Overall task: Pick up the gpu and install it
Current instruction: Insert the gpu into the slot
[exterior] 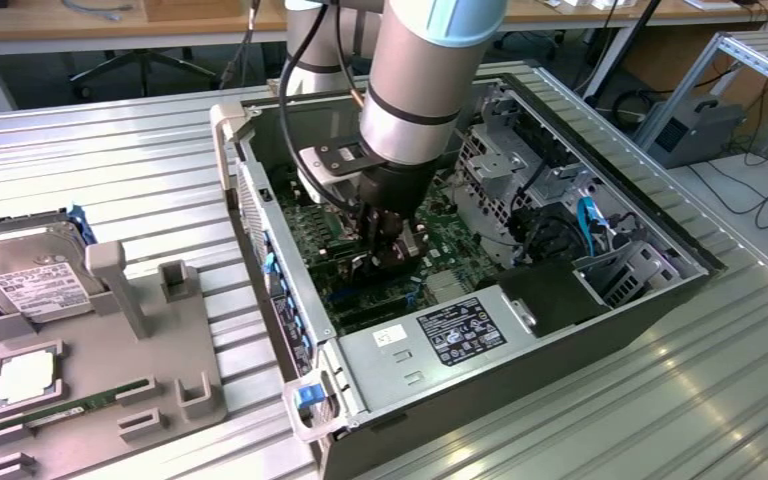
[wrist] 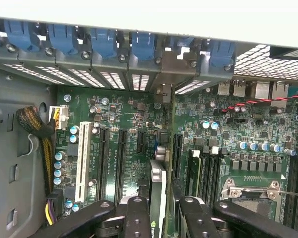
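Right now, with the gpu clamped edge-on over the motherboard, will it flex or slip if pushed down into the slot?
Probably stiff: the gpu reads as a flat rigid card, held upright in the tool. Slip seems possible, since the fingers pinch only its thin top edge. Likely fragile: bare components crowd the motherboard beside the slots, so a tilted push could knock them.

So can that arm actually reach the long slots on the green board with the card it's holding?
Probably yes. The case lies open on top, the gripper is down inside it, and the gpu stands on edge between its fingers just above the slots, with nothing visible in between.
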Tool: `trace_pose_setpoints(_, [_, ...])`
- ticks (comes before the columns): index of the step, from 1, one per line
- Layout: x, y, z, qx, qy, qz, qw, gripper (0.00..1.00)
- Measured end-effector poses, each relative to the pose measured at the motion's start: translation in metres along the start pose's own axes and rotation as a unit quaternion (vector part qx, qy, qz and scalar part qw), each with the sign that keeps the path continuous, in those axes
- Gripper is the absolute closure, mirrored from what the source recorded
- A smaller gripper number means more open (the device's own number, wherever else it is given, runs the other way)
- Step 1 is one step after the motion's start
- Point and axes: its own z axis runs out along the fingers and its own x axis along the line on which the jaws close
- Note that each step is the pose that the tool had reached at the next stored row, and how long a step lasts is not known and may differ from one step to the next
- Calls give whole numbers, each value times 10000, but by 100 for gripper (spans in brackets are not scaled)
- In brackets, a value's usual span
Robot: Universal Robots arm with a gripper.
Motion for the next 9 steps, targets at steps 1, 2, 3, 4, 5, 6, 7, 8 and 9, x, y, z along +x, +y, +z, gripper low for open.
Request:
trace_pose_setpoints(1, [0, 0, 1, 1, -1, 0, 10000, 73])
trace_pose_setpoints(2, [0, 0, 2, 1, -1, 0, 10000, 73])
trace_pose_setpoints(3, [1, 3, 4, 2, -1, 0, 10000, 73])
trace_pose_setpoints(4, [1, 8, 10, 1, -1, 0, 10000, 73])
trace_pose_setpoints(5, [1, 10, 11, 1, -2, -1, 10000, 73])
trace_pose_setpoints(6, [1, 11, 11, 1, -1, -1, 10000, 73])
trace_pose_setpoints(7, [1, 13, 13, 1, -1, 0, 10000, 73])
trace_pose_setpoints(8, [1, 14, 17, 1, -1, 0, 10000, 73])
trace_pose_setpoints(9, [1, 17, 23, 0, 0, 0, 10000, 73])
